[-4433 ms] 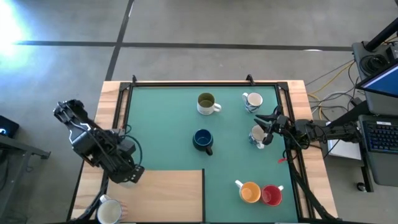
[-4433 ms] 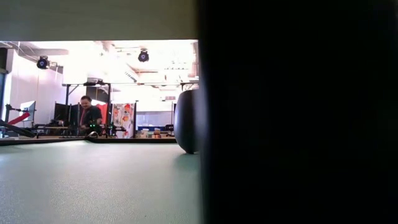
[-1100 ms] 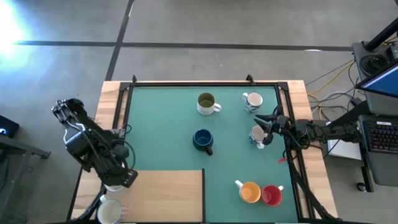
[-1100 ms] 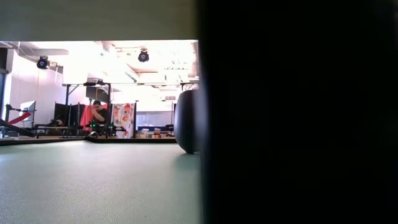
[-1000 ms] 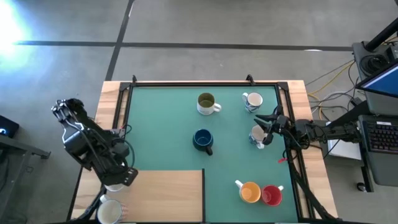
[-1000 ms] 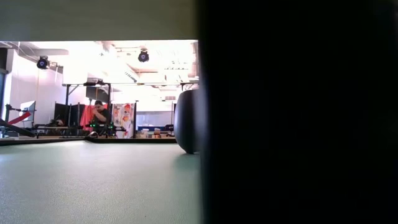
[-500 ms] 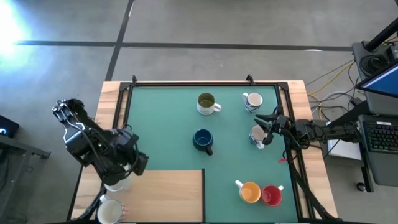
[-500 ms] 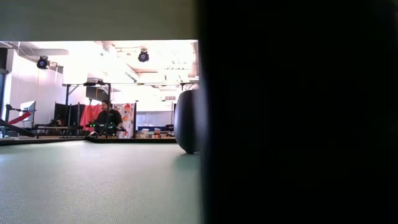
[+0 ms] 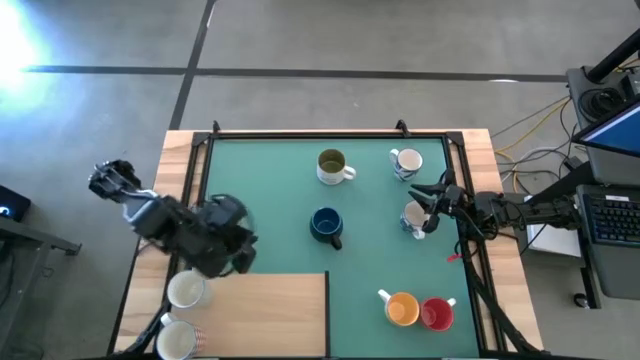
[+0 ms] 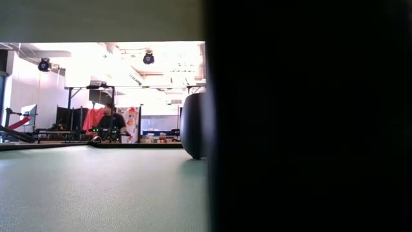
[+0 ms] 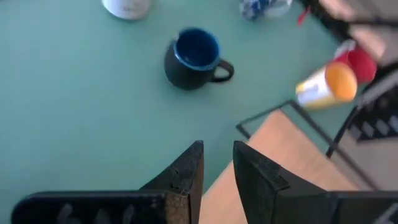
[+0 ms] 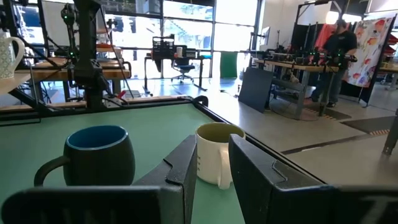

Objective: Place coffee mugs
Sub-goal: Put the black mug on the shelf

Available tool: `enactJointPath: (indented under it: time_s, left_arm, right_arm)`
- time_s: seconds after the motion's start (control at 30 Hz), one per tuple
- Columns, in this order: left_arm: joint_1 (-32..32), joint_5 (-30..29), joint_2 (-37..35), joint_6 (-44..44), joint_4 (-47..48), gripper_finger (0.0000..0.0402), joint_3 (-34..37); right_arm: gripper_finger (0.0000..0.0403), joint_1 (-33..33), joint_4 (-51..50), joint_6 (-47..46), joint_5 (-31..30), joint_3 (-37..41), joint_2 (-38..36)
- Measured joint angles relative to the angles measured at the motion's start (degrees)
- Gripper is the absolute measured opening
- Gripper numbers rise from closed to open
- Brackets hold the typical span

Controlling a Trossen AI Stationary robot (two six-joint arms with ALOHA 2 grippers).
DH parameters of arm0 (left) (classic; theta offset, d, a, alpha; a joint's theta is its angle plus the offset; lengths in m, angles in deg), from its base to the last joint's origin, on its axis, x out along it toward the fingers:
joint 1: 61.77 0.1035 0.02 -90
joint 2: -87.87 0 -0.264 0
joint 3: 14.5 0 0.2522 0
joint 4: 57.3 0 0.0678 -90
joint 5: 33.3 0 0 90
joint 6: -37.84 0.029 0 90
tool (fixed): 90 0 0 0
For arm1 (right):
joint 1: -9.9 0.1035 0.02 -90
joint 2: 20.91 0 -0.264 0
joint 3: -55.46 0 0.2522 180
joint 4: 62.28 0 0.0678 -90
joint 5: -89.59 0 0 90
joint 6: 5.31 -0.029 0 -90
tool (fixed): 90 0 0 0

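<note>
Left gripper (image 9: 243, 255) swung onto mat, white mug (image 9: 186, 290) uncovered

A green mat (image 9: 290, 190) covered the desk (image 9: 180, 145), a wooden board (image 9: 270, 315) lay on it, and a person (image 10: 109, 121) stood beyond.

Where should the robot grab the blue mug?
Probably by the rim. The blue mug stands upright and open on the green mat, so a gripper could come straight down with one finger inside the wall. Its handle sticks out toward the table's front, so grip the side away from it.
</note>
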Motion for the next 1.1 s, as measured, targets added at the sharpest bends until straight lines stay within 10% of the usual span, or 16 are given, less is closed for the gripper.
enactJointPath:
  time_s: [0.27,1.1]
  left_arm:
    - [11.9,15.0,8.1,25.1,-9.8,0.0068,0.0]
    - [24.0,19.3,26.0,76.4,-21.5,0.0068,-0.1]
  right_arm:
    - [0.0082,0.0,0.0,0.0,0.0,0.0,0.0]
    - [0.0082,0.0,0.0,0.0,0.0,0.0,0.0]
